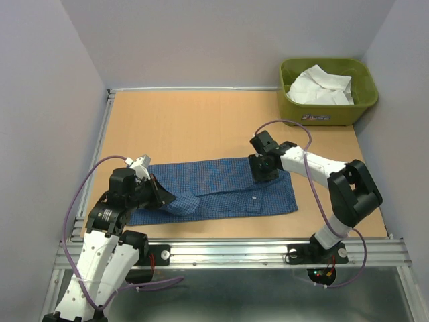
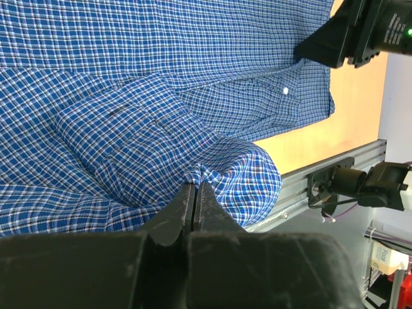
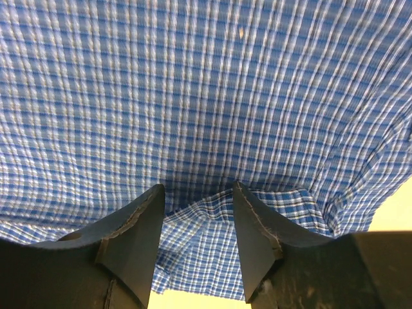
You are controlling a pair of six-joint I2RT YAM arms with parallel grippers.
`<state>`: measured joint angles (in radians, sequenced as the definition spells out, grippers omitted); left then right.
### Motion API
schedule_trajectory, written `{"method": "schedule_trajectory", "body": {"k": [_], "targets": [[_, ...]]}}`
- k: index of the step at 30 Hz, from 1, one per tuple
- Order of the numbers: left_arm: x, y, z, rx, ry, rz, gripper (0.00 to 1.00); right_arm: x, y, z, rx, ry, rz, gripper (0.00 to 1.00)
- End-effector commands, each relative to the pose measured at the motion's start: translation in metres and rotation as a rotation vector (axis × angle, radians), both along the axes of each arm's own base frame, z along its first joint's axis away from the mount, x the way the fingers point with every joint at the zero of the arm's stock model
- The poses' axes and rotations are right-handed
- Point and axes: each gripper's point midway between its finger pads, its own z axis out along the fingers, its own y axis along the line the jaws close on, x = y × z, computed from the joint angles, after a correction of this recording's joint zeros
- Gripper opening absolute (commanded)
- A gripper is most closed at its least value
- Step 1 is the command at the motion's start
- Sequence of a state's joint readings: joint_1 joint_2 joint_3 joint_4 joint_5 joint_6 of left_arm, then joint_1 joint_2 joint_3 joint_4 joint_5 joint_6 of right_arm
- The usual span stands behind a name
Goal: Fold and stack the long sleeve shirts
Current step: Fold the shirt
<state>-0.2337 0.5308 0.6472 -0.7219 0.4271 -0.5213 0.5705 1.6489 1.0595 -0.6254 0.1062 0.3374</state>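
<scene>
The blue checked shirt lies in a long band across the near half of the table. My left gripper is shut on a bunched fold of it near its left end, the cloth pinched at the fingertips. My right gripper stands over the shirt's right part, pointing down. It is open, and a ridge of the blue cloth lies between its fingers. The white shirt lies crumpled in the tub.
An olive-green tub stands at the back right corner. Bare wooden tabletop stretches behind the shirt. A metal rail runs along the near edge, and white walls close in the sides.
</scene>
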Motion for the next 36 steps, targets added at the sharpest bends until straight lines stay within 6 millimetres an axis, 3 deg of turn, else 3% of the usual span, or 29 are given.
{"method": "schedule_trajectory", "body": {"k": [1, 14, 17, 23, 26, 31, 36], "targets": [[0.008, -0.003, 0.004, -0.009, -0.033, -0.011, 0.0, -0.02, -0.003, -0.004, 0.028, 0.034, -0.021, 0.52], [0.014, 0.0, 0.013, -0.007, -0.058, 0.023, 0.0, -0.051, -0.008, 0.005, 0.096, 0.067, -0.047, 0.49], [0.015, 0.0, 0.016, -0.006, -0.065, 0.023, 0.0, -0.054, -0.007, 0.017, 0.13, 0.041, -0.056, 0.48], [0.019, 0.0, 0.017, -0.005, -0.073, 0.027, 0.0, -0.029, 0.001, 0.061, 0.185, -0.099, -0.059, 0.48], [0.02, 0.0, 0.017, -0.004, -0.07, 0.03, 0.0, -0.013, -0.001, 0.07, 0.156, -0.147, -0.084, 0.48], [0.019, 0.002, 0.015, 0.003, -0.069, 0.04, 0.0, -0.001, -0.007, 0.042, 0.069, -0.134, -0.11, 0.48], [0.018, 0.003, 0.015, 0.001, -0.068, 0.046, 0.0, -0.017, -0.019, 0.009, 0.022, -0.078, -0.126, 0.48]]}}
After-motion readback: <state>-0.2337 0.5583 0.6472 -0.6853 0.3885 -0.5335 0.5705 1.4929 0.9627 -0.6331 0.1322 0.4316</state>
